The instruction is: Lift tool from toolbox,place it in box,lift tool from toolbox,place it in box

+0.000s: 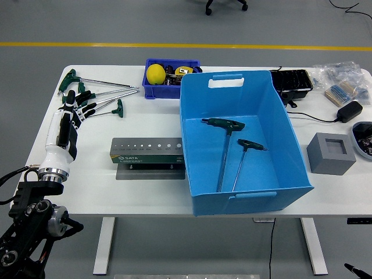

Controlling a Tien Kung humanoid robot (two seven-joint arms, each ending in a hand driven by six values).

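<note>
Several green-handled T-wrenches lie loose at the table's back left. My left hand hovers over the nearest of them with its fingers spread and nothing in its grasp. A grey slotted tool holder stands near the middle with its holes unfilled. To its right, the big blue box holds two T-wrenches, a long one and a shorter one. Only the tip of my right hand shows, at the bottom right corner.
A small blue bin with a yellow ball stands behind the tool holder. A black tray, plastic bags, a power adapter, a grey hollow cube and a bowl fill the right side.
</note>
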